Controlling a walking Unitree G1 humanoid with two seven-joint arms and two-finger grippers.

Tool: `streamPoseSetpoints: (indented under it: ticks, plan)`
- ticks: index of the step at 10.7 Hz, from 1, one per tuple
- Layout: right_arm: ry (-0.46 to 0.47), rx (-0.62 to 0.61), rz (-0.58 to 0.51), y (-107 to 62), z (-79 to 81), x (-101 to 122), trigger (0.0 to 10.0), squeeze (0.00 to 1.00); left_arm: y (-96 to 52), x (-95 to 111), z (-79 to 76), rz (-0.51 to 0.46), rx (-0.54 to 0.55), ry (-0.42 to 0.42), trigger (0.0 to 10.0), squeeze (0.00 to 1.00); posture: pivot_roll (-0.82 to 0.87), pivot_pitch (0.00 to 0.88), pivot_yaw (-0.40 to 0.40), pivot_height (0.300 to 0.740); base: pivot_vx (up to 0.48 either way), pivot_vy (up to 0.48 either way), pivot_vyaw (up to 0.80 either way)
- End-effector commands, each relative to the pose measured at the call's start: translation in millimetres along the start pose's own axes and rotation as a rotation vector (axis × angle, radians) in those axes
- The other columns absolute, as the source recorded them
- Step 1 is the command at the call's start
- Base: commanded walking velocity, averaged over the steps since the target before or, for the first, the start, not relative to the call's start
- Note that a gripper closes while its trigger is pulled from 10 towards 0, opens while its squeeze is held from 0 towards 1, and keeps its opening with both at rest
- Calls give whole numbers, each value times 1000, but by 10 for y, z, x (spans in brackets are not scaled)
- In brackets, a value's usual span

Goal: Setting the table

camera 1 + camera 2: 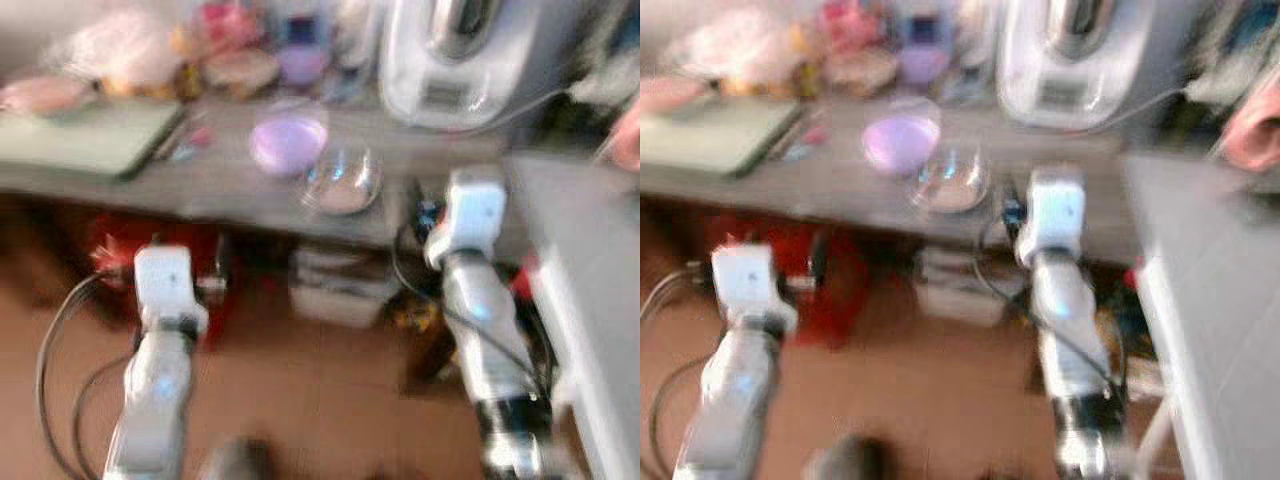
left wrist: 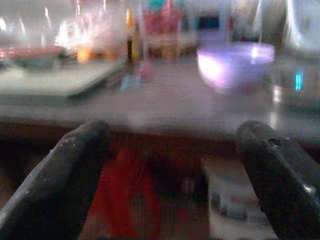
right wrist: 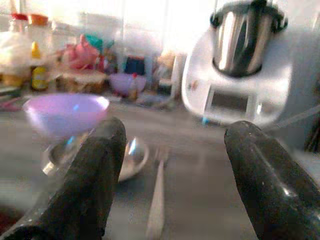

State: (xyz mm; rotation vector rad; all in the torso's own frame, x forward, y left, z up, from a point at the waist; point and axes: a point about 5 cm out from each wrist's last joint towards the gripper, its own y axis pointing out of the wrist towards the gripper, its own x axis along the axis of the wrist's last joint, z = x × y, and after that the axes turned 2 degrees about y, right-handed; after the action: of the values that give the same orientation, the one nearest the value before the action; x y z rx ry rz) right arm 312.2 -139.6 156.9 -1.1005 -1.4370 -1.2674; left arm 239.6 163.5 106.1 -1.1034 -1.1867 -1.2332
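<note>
Two open tools, left tool (image 2: 170,165), right tool (image 3: 172,175), one purple bowl (image 1: 288,142), one metal bowl (image 1: 342,182)

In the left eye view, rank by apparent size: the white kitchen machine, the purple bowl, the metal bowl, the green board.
1. White kitchen machine, cropped by the frame's top.
2. Green board, nearly as large.
3. Purple bowl and metal bowl: too alike under blur to rank.

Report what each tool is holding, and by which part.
Nothing is held. The left tool and right tool are both open, the left short of the counter, the right over it.
</note>
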Motion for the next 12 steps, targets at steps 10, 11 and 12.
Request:
streamPoseSetpoints:
  ticks: [10,11,12]
  plan:
    - [-135,-85,169,-717,-397,-468,10000,0,-272,-225,147,67,30,28,10000,0,55,6,13,740,-151,0,0]
    - [-125,-83,171,-686,-366,-464,10000,0,-248,-202,80,54,-16,8,10000,0,51,7,15,740,0,0,-431]
    - [-116,-65,143,-597,-292,-409,10000,0,-206,-166,-12,31,-74,-18,10000,0,48,7,15,740,0,0,-556]
